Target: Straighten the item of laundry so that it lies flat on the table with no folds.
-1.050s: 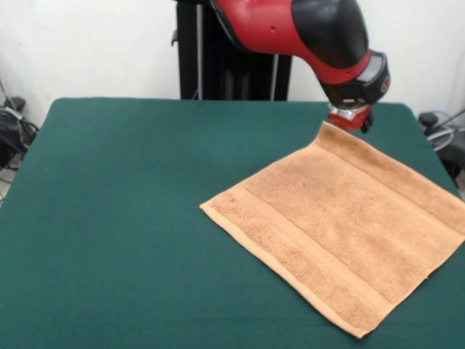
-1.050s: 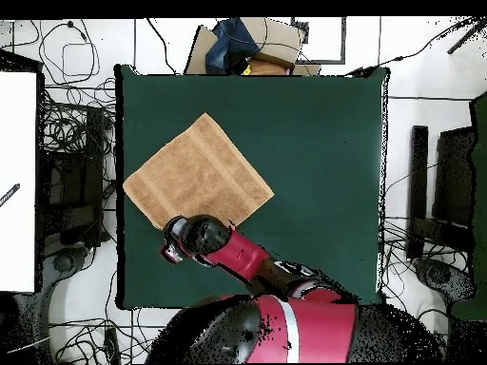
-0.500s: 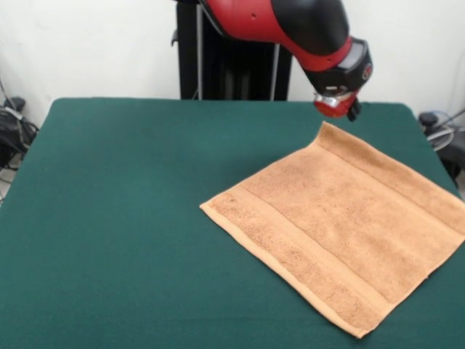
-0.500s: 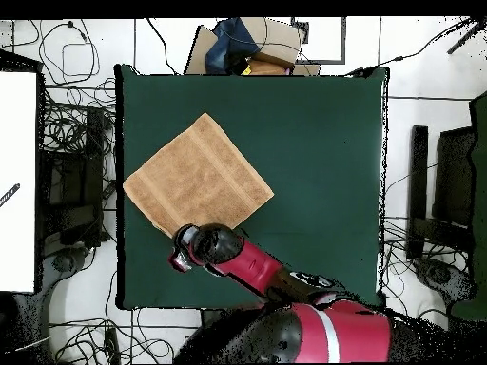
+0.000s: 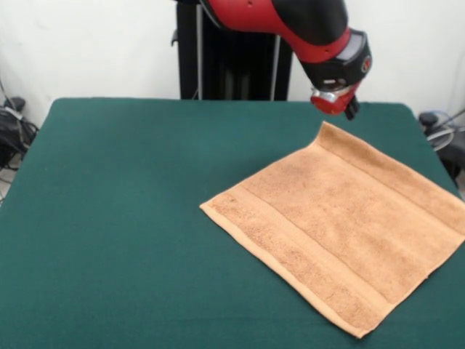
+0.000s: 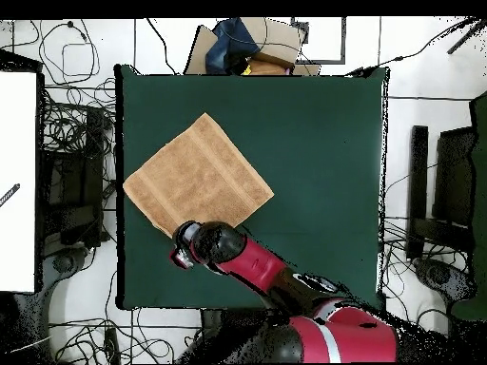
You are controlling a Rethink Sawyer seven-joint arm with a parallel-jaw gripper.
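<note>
The item of laundry (image 5: 341,225) is a light orange-brown towel spread mostly flat on the right half of the green table (image 5: 116,218), turned like a diamond, with woven bands along two sides. Its far corner is bent up. In the overhead view the item of laundry (image 6: 198,179) lies near the table's (image 6: 314,143) left edge. My gripper (image 5: 338,103) hangs a little above and just behind the towel's far corner, not touching it and holding nothing. From above, the gripper (image 6: 181,257) sits just past the towel's lower corner.
The towel's right corner reaches close to the table's edge (image 5: 459,218). A cardboard box with dark cloth (image 6: 252,48) lies beyond one table edge. Cables (image 6: 71,133) and a white panel (image 6: 17,181) surround the table on the floor.
My gripper has lifted off the towel's far corner and drawn slightly back toward the pedestal. The towel lies as it did.
</note>
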